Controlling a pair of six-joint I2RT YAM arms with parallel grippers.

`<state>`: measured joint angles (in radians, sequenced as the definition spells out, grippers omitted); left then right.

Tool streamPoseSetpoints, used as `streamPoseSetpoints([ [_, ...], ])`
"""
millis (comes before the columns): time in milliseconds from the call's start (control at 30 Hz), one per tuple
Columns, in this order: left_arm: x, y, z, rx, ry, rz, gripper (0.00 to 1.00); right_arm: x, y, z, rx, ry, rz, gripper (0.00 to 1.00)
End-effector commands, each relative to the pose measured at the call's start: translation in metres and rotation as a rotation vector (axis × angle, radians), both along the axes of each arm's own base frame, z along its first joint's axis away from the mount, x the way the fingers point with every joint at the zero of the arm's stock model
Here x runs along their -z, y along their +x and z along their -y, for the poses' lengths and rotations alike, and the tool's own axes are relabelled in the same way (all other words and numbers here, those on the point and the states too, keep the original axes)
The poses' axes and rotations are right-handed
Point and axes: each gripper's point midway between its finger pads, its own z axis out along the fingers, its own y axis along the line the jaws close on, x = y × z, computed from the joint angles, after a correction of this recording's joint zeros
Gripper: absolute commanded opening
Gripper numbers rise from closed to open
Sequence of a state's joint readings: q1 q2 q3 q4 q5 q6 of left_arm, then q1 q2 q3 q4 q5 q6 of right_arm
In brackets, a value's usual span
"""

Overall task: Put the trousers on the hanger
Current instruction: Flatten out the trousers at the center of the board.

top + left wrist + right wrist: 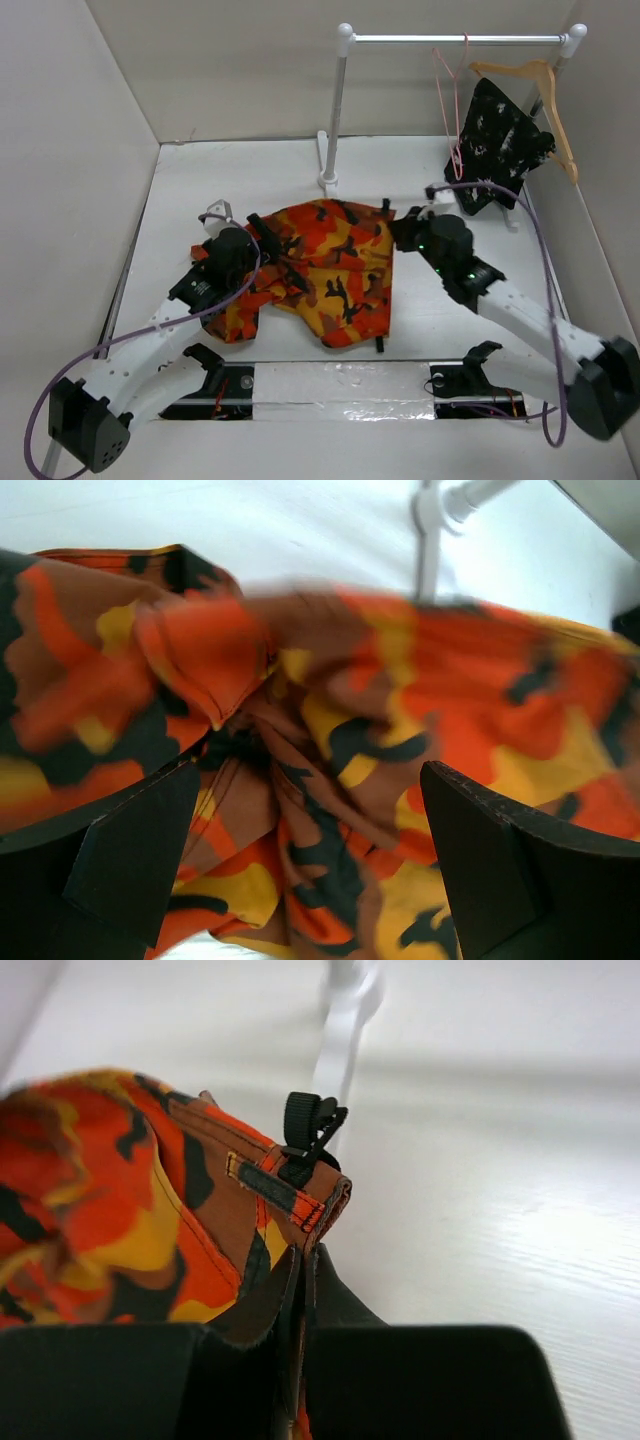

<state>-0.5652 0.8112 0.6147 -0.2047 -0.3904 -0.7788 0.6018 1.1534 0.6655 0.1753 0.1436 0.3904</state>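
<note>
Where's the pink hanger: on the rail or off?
On the rail. The pink hanger hangs by its hook from the rail, apart from the trousers lying on the table.

White table (pixel 250 170) w/ plain beige walls (pixel 250 60) on 3 sides; white garment rail (pixel 450 39) at back.

We find the trousers (pixel 325 265) on the table (pixel 440 305) — the left gripper (pixel 255 228) over their left edge, the right gripper (pixel 405 228) at their far right corner. Behind stands a rack (pixel 450 39); the hanger (pixel 447 100) hangs on its rail, a second hanger (pixel 545 85) with a garment (pixel 497 140) to its right.
</note>
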Motion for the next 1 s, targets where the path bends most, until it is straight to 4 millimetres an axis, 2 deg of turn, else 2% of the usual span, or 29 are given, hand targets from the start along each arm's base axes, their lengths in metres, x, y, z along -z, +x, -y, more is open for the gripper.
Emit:
streamPoseSetpoints([
  [0, -0.052, 0.017, 0.031, 0.117, -0.066, 0.128, 0.92, -0.019, -0.015, 0.077, 0.239, -0.066, 0.063, 0.0],
  [33, -0.053, 0.019, 0.032, 0.117, -0.066, 0.132, 0.93, -0.008, -0.026, 0.091, 0.258, -0.105, 0.03, 0.0],
  [133, -0.048, 0.02, 0.034, 0.116, -0.051, 0.113, 0.93, -0.014, -0.042, 0.123, 0.339, -0.115, 0.033, 0.0],
  [233, -0.029, 0.012, 0.029, 0.104, -0.029, 0.065, 0.94, -0.011, -0.052, 0.142, 0.385, -0.131, 0.013, 0.0],
  [267, -0.028, 0.009, 0.027, 0.089, -0.047, 0.061, 0.94, -0.011, -0.053, 0.149, 0.41, -0.137, 0.011, 0.0],
  [300, -0.016, 0.003, 0.023, 0.083, -0.038, 0.027, 0.94, -0.011, -0.055, 0.157, 0.435, -0.142, 0.007, 0.0],
  [367, -0.015, -0.006, 0.019, 0.064, -0.075, 0.017, 0.97, -0.012, -0.056, 0.163, 0.451, -0.141, 0.008, 0.0],
  [400, -0.002, -0.014, 0.014, 0.056, -0.067, -0.019, 0.97, -0.014, -0.056, 0.166, 0.462, -0.136, 0.009, 0.0],
  [533, 0.003, -0.028, -0.004, -0.008, -0.077, -0.031, 0.97, -0.019, -0.055, 0.178, 0.511, -0.112, 0.027, 0.0],
  [633, 0.007, -0.035, -0.005, -0.001, -0.064, -0.076, 0.97, -0.024, -0.051, 0.185, 0.53, -0.102, 0.026, 0.0],
  [767, 0.023, -0.048, -0.003, 0.045, -0.014, -0.181, 0.96, -0.028, -0.046, 0.188, 0.528, -0.092, 0.028, 0.0],
  [800, 0.024, -0.055, 0.01, 0.102, -0.014, -0.195, 0.96, -0.029, -0.046, 0.191, 0.538, -0.09, 0.031, 0.0],
  [867, 0.03, -0.063, 0.011, 0.08, -0.01, -0.263, 0.99, -0.033, -0.045, 0.193, 0.543, -0.081, 0.042, 0.0],
  [967, 0.022, -0.074, 0.003, 0.008, -0.036, -0.288, 0.99, -0.035, -0.041, 0.192, 0.522, -0.071, 0.061, 0.0],
])
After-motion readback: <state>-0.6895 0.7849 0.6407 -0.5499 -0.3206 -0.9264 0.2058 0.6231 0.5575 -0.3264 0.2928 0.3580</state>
